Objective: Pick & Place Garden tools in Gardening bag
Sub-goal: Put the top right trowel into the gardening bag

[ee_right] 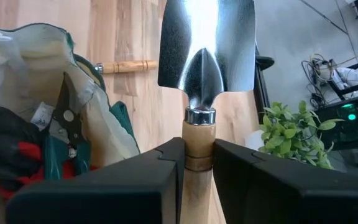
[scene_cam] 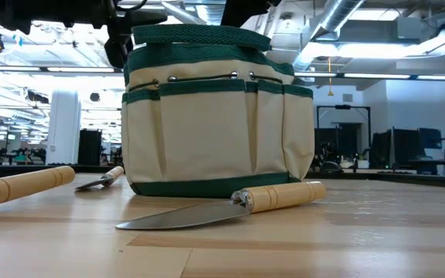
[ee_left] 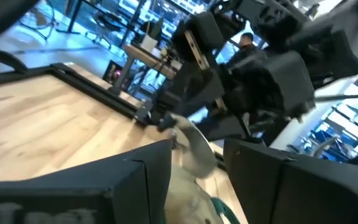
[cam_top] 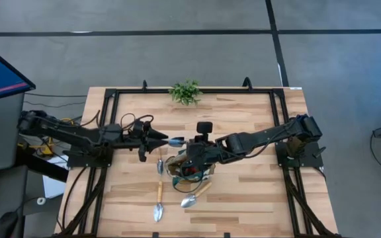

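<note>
High view showed a light wooden table on grey floor. The right gripper clenched a trowel by its handle above the gardening bag; the left gripper was partly open. Three trowels lay beside the bag.

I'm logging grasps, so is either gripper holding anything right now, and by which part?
The right gripper holds a trowel by its wooden handle, just below the blade. The left gripper seems empty.

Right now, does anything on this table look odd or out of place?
Nothing is spilled or broken. The one oddity: the right gripper holds a trowel blade-up beside the gardening bag, while the left gripper is open close to its blade.
</note>
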Action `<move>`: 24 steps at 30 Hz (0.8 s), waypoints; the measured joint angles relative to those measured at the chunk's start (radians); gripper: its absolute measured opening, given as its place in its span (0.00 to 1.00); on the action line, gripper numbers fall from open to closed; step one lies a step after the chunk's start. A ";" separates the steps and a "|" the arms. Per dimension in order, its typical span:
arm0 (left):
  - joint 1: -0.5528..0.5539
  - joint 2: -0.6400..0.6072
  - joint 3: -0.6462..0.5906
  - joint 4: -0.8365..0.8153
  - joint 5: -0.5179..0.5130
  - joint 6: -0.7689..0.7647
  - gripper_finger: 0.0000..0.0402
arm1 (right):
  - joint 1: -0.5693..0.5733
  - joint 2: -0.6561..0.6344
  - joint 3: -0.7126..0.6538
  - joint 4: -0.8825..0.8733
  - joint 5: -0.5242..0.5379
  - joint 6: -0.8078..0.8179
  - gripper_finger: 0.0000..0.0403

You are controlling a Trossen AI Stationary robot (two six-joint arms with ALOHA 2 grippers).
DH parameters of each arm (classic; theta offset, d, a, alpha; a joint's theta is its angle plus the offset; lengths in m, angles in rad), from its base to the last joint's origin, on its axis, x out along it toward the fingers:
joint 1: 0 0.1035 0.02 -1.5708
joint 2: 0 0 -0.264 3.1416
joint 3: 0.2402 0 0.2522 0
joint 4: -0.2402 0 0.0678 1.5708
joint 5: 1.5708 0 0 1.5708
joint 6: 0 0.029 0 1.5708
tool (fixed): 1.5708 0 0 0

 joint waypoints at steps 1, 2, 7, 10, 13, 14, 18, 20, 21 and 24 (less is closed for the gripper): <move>0.006 0.000 0.000 -0.001 0.000 0.004 0.34 | 0.000 0.000 0.000 0.000 0.000 0.000 0.12; 0.009 0.000 0.000 -0.001 0.000 0.010 0.34 | 0.000 0.000 0.000 0.000 0.000 0.000 0.12; 0.017 0.019 0.000 0.018 0.001 0.017 0.34 | -0.002 0.000 0.000 -0.002 0.000 0.000 0.12; 0.017 0.051 0.000 0.047 0.001 0.017 0.34 | -0.003 0.000 0.000 -0.003 0.000 0.000 0.12; 0.017 0.100 0.000 0.078 0.003 0.016 0.34 | -0.003 0.000 0.000 -0.003 0.000 0.000 0.12; 0.017 0.117 0.000 0.107 0.003 0.016 0.34 | -0.003 0.000 0.000 -0.003 0.001 0.000 0.12; 0.017 0.160 0.000 0.218 0.001 0.029 0.34 | -0.003 -0.001 0.000 -0.003 -0.002 0.000 0.12; 0.017 0.163 0.000 0.241 0.000 0.053 0.34 | -0.002 -0.001 0.000 -0.002 -0.002 0.000 0.12; 0.017 0.162 0.000 0.246 0.000 0.063 0.34 | -0.002 -0.001 0.000 -0.002 -0.002 0.000 0.12; 0.017 0.162 0.000 0.245 0.003 0.075 0.31 | -0.003 -0.001 0.000 -0.003 -0.002 0.000 0.12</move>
